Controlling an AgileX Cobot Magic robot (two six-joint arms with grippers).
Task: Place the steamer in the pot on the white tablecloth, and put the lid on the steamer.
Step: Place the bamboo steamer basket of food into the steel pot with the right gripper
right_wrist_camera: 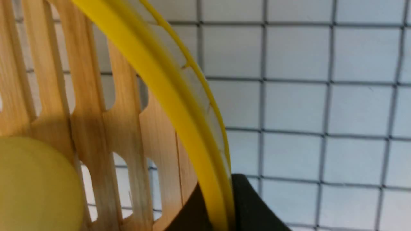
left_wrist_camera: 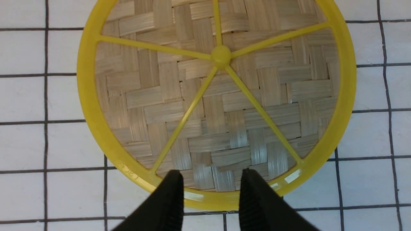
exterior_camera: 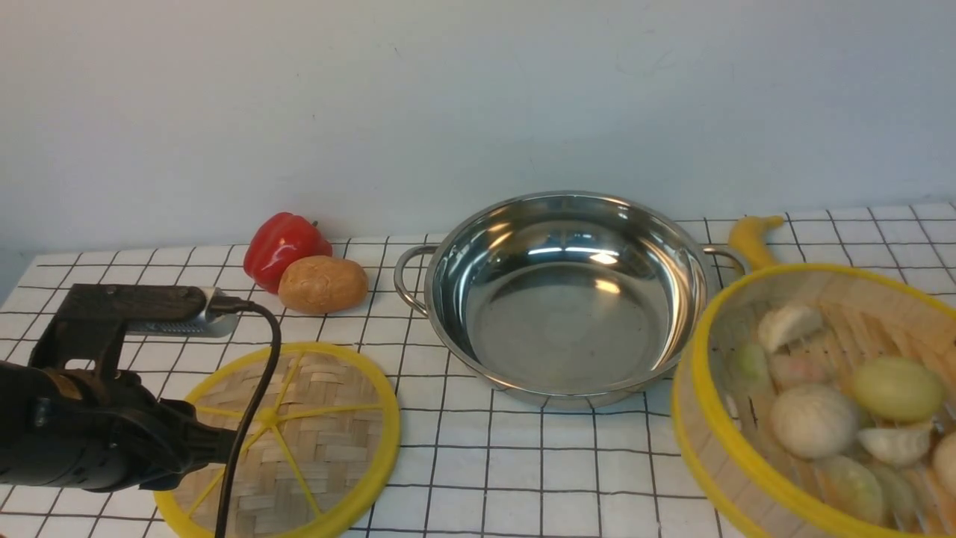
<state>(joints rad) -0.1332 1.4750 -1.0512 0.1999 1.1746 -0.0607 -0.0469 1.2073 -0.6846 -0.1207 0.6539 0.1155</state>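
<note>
The pot [exterior_camera: 567, 299] sits on the cloth [exterior_camera: 523, 478] at mid-table, its two loop handles pointing left and right. The steamer [exterior_camera: 814, 403] is at the right, near the camera, tilted, with its far-left rim overlapping the pot's right edge in the front view. It holds onions [exterior_camera: 814, 420] and garlic on its slatted floor. The right gripper [right_wrist_camera: 221, 205] is clenched on the steamer's [right_wrist_camera: 128, 128] wall, one black finger [right_wrist_camera: 253, 208] outside the yellow rim and the other inside. Through the slats the cloth's [right_wrist_camera: 321, 106] grid shows blurred, so the basket looks raised off the cloth, though I cannot be sure. The lid [exterior_camera: 299, 441] lies flat on the cloth at the left, in front of the pot and apart from it. The left arm [exterior_camera: 89, 426] reaches over the lid's near-left edge. From the left wrist, the left gripper [left_wrist_camera: 212, 179] is released, its two fingers [left_wrist_camera: 173, 192] spread apart over the near rim of the lid [left_wrist_camera: 208, 106] and holding nothing. They do not touch the rim. Behind the lid, a red pepper [exterior_camera: 284, 246] and a brown potato [exterior_camera: 323, 284] lie touching. A yellow banana [exterior_camera: 754, 237] lies behind the steamer, just beside the pot's right handle.
</note>
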